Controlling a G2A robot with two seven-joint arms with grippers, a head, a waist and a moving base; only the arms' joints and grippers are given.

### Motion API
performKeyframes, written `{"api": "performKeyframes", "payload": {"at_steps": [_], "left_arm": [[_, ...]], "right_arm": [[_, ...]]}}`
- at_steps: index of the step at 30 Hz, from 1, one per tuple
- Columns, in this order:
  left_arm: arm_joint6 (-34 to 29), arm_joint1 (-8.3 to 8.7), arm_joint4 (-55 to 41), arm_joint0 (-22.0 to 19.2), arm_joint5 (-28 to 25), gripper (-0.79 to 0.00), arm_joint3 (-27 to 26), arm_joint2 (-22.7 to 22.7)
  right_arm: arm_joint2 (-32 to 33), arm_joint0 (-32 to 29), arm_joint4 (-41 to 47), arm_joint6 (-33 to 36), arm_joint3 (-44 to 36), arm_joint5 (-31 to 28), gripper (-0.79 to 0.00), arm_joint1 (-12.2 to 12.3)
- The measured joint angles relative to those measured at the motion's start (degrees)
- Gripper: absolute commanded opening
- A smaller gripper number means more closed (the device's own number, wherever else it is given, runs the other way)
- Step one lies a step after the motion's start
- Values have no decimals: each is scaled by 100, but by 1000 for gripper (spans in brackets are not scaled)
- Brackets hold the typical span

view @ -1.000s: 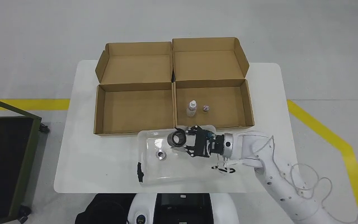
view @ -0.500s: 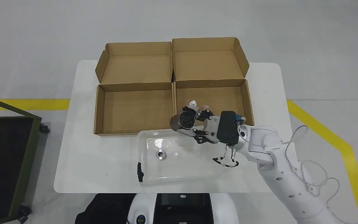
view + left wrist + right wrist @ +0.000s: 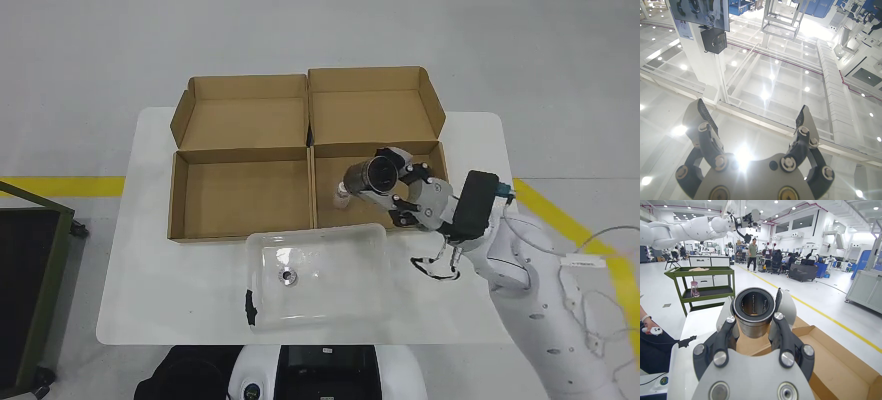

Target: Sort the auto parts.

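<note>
R pincer [image 3: 755, 302] clamped on 1 cyl. bearing [image 3: 374, 173], above R box [image 3: 425, 200]. L pincer [image 3: 752, 106] apart. On table [image 3: 140, 280]: 2 boxes incl. L box [image 3: 240, 200], 1 clear bin [image 3: 335, 300] w/ 1 metal part [image 3: 289, 273]; 1 white part [image 3: 343, 198] in R box.

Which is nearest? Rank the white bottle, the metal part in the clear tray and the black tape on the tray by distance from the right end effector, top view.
1. White bottle, in the right box, beside the right end effector holding the bearing.
2. Metal part, inside the clear tray.
3. Black tape, at the tray's far corner.
</note>
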Motion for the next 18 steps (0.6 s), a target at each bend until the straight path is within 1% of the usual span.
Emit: {"api": "performKeyframes", "payload": {"at_steps": [8,18], "left_arm": [[0,0,0,0,0,0,0,0],[0,0,0,0,0,0,0,0]], "right_arm": [[112,-120,319,-145,-191,-15,-785,-10],[-21,-29,320,-98,-226,-95,-785,-48]]}}
